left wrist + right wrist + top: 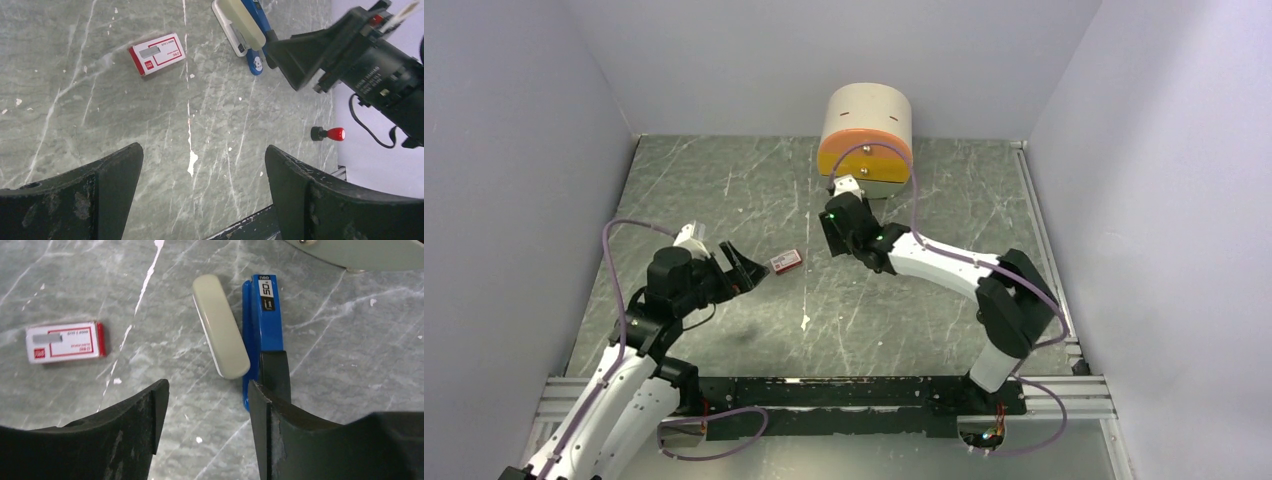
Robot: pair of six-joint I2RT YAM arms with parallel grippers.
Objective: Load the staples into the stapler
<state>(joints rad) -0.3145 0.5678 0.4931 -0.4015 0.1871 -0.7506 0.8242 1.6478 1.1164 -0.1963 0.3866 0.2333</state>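
Observation:
The stapler (262, 315) lies on the marble table, a blue body with a separate cream object to the left of it. It also shows in the left wrist view, where the stapler (246, 29) is at the top. My right gripper (207, 395) hangs open just over its near end; the right finger overlaps the blue body and nothing is between the fingers. A small red-and-white box (65, 342) lies flat to the left. My left gripper (204, 152) is open and empty, just left of the box (786, 261). No loose staples are in view.
A round cream container with an orange band (866, 140) stands at the back of the table (724, 190), right behind my right gripper (834, 215). A red-tipped knob (330, 133) sits at the table's right edge. Grey walls enclose three sides.

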